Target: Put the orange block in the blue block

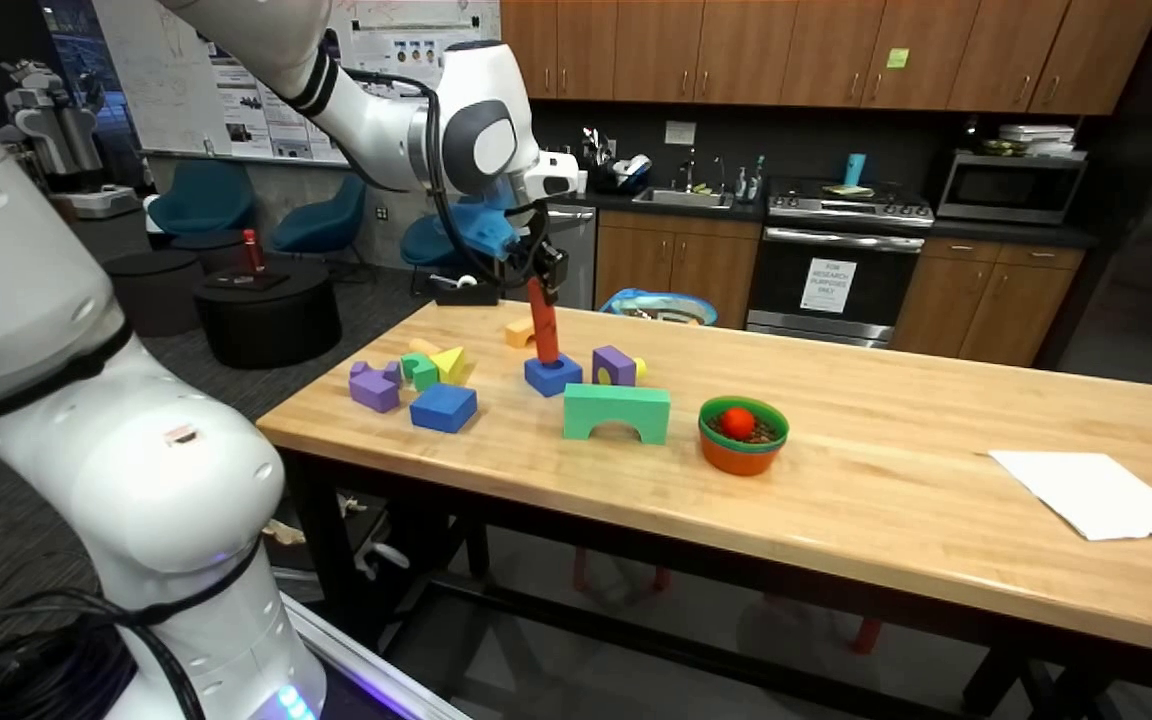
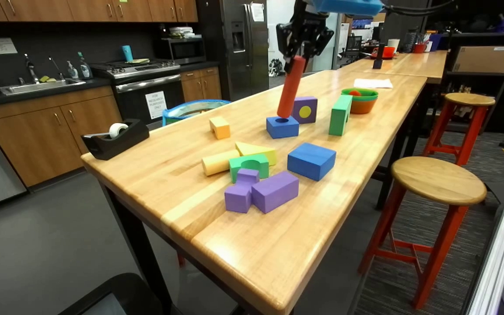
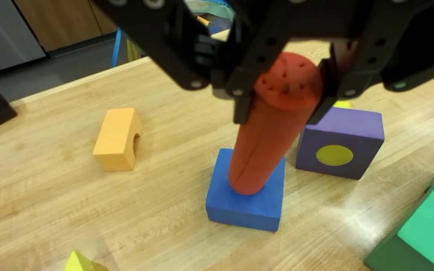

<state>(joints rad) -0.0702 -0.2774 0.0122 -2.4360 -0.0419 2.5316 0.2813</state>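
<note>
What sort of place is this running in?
Likely a robotics lab with a kitchen area: the oven range carries a sign reading "FOR RESEARCH PURPOSES ONLY", and what looks like another robot stands in the background.

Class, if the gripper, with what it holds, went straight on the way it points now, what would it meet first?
Probably the blue block: the gripper points down at it, holding the orange block tilted, lower end at the hole. Whether the blocks touch is unclear.
</note>
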